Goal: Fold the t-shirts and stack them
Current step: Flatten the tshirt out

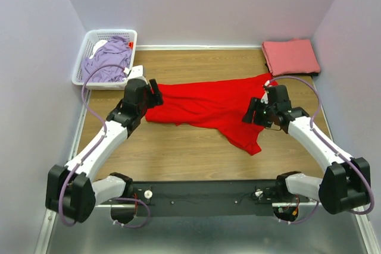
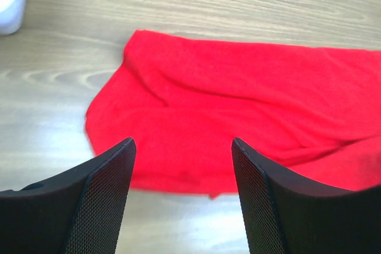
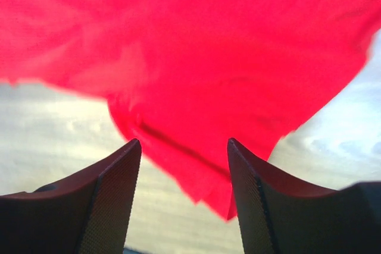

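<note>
Left claw agape above red t-shirt

Evenly lit wood-grain tabletop spreads beneath and ahead of my left claw and my right claw, with a pale glare on the boards below the right one. Plain lavender-grey walls close in. The back wall stands beyond both claws and a side wall rises outside each. A white strip edges the table's far side. A white lattice basket sits in the corner beyond my left claw. Dull metal sheeting lies behind both claws.
</note>
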`<state>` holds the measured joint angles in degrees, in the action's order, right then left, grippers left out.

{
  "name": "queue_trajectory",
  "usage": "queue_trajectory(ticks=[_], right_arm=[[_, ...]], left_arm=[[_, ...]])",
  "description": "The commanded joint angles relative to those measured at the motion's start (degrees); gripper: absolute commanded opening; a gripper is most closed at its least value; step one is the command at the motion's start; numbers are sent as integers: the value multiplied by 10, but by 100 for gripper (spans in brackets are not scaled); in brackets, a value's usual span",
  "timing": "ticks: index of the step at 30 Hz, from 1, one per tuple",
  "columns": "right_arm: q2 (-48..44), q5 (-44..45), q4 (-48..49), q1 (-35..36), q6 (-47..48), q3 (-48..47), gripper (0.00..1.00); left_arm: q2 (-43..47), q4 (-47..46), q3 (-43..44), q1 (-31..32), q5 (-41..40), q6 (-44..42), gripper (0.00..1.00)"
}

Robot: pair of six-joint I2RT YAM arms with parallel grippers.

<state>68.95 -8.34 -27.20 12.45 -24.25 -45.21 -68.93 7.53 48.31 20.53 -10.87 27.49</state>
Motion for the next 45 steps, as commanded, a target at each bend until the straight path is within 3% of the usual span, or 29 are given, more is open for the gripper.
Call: queue_trajectory(ticks=[1,6,14,20,26,28,31,35,42,45], right_arm=[[1,-35,-48,36,15,7,65],[69,5,-49,123,20,-14,63],[160,147,-80,237,32,-66,63],[202,231,-103,272,27,-92,62],[221,242,-104,276,37,-95,54],[227,236,-105,277,41,-98,47],[231,215,-118,285,40,-107,21],[215,168,-141,296,30,-117,5],[180,14,-169,332,-31,-107,5],[191,10,-169,365,-55,-100,11]], left_arm=[[62,38,-51,1,-19,13,74],[119,51,-75,1,-36,11,75],[150,73,-80,2,-31,11,75],[171,89,-88,2,-35,9,75],[179,93,-96,1,-33,6,75],[180,93,-98,2,-33,8,75],[179,96,-96,1,-28,9,75],[179,100,-87,2,-27,8,75],[157,110,-79,2,-24,6,74],[144,110,-81,2,-22,11,75]])
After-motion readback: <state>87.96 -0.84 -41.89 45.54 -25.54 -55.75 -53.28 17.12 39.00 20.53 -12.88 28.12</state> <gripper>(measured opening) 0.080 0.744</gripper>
